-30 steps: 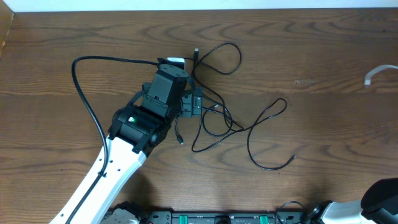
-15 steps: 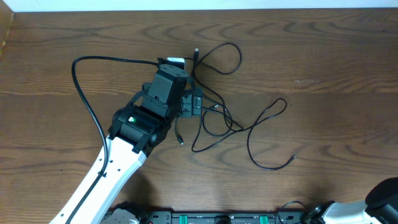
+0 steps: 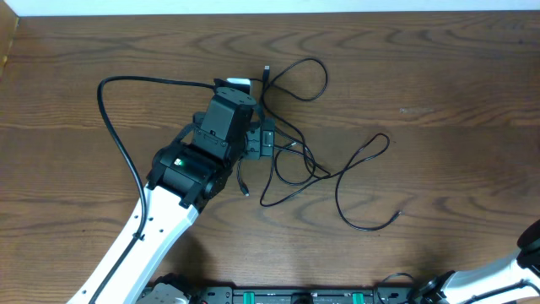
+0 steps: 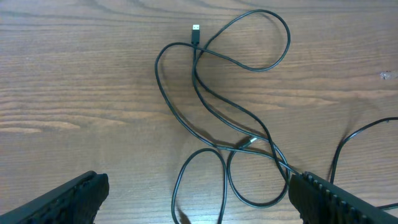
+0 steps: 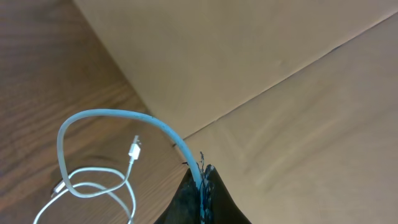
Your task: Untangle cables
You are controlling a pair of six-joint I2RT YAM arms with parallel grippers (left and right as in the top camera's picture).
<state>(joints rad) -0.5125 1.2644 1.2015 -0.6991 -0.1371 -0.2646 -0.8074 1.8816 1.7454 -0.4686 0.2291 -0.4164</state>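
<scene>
Several thin black cables lie looped over one another on the wooden table. My left gripper hovers over the left part of the tangle. In the left wrist view its jaws stand wide open, and black loops and a small plug lie on the wood between and beyond them, untouched. My right gripper is shut on the white cable. That cable arcs up from the jaws, then drops in loops on the table, with its plug hanging free. The white cable is out of the overhead view.
The left arm's own thick black cable curves over the table at the left. Only part of the right arm shows, at the bottom right corner. In the right wrist view the table edge meets a beige surface.
The white cable end at the overhead view's right edge has gone out of frame. The right arm has shifted further right and down. The left arm and black cables have not moved.
</scene>
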